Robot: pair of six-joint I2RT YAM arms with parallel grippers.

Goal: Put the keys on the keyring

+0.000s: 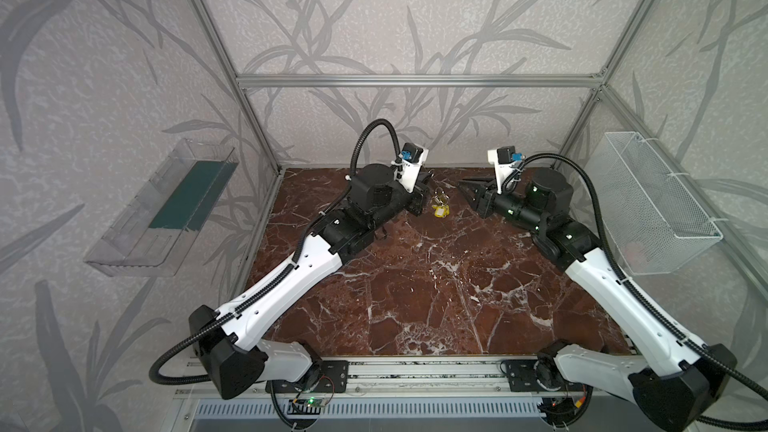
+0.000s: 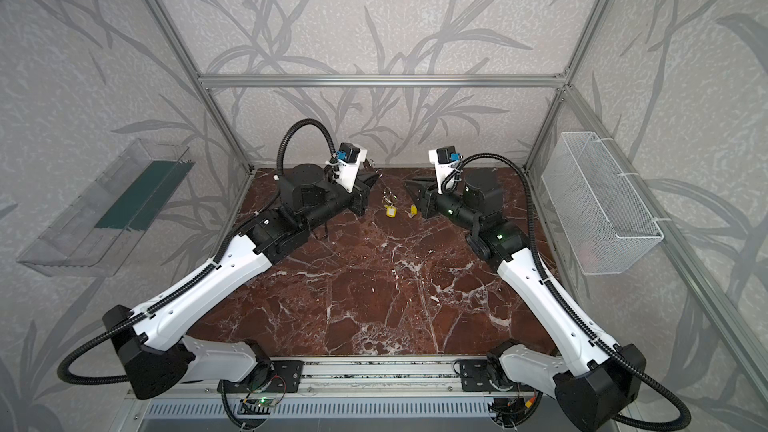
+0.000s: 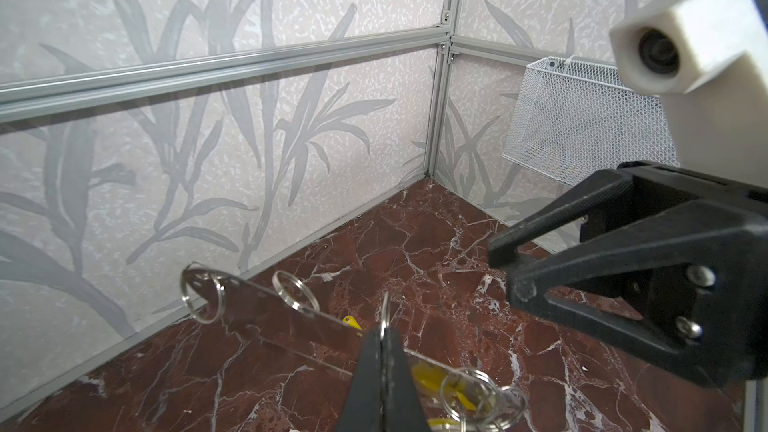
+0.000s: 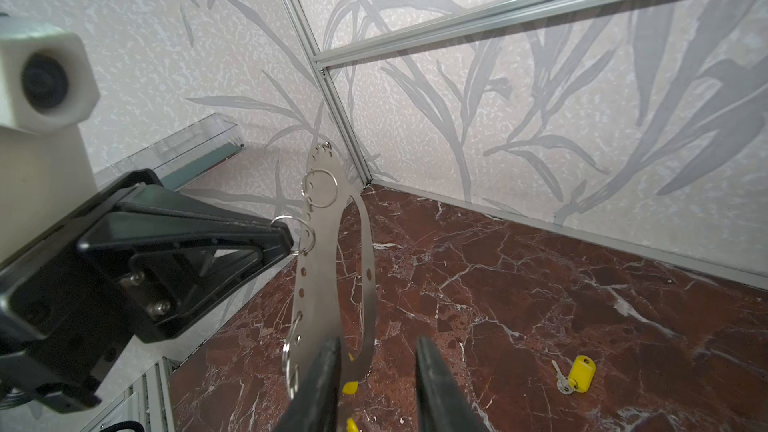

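Q. Nearest the lens, by the front rail (image 1: 415, 369): shoulders of left arm (image 1: 299, 268) and right arm (image 1: 602, 284), both stretched across the marble table (image 1: 415, 297) to its far edge. Why meet so far back?

A. Brings both tips face to face over bare marble; leaves clear air between for two-handed threading.

Q. Left gripper (image 3: 383, 332): apart or together?

A. Together, clamped on one split ring (image 3: 386, 309) of the keyring (image 4: 318, 284). Lifts the keyring on end, aslant, flat face towards the right gripper (image 4: 378, 342). Judged a presenting hold: keeps the empty rings steady and reachable. Contact of low end with table: none.

Q. And the right?

A. Jaws apart, nothing between them. Hovers just beside the keyring's low end, seemingly free for fetching.

Q. Where to find the keys?

A. Two places. Loose key (image 4: 582, 372): yellow, flat on the marble, near the right gripper and apart from the keyring; likely a later pick, small and low, so calling for a careful pinch. Hung keys (image 3: 426, 376): yellow, bunched among rings at the keyring's low end, apparently threaded already.
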